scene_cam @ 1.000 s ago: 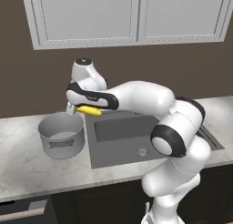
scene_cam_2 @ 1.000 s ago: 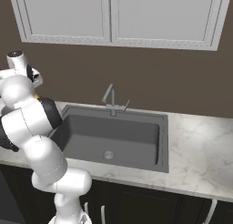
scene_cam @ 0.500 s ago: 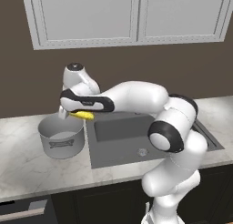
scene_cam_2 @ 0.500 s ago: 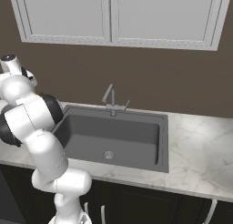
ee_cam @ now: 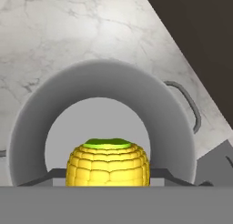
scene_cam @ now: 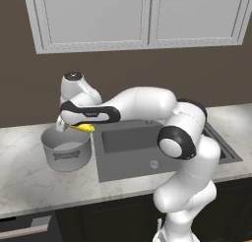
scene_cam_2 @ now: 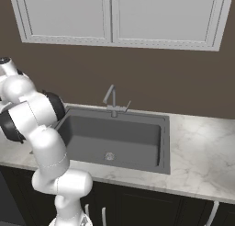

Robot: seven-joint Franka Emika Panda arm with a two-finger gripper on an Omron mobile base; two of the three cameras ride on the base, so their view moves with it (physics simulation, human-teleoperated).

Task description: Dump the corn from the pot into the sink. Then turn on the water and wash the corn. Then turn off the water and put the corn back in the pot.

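Gripping corn point(ee_cam: 108, 163) end-on, tool point(scene_cam: 78, 127) closed on cob, poised over open pot point(scene_cam: 66, 148) on marble tabletop point(scene_cam: 29, 184), sink point(scene_cam: 147, 147) just beside pot.

Pot point(scene_cam: 66, 151) on counter point(scene_cam: 29, 182) left of sink point(scene_cam: 147, 142); corn point(scene_cam: 82, 128) above pot.

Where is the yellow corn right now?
The corn is pinched in the gripper just above the pot's right rim, left of the sink. The hand view looks down past it into the pot.
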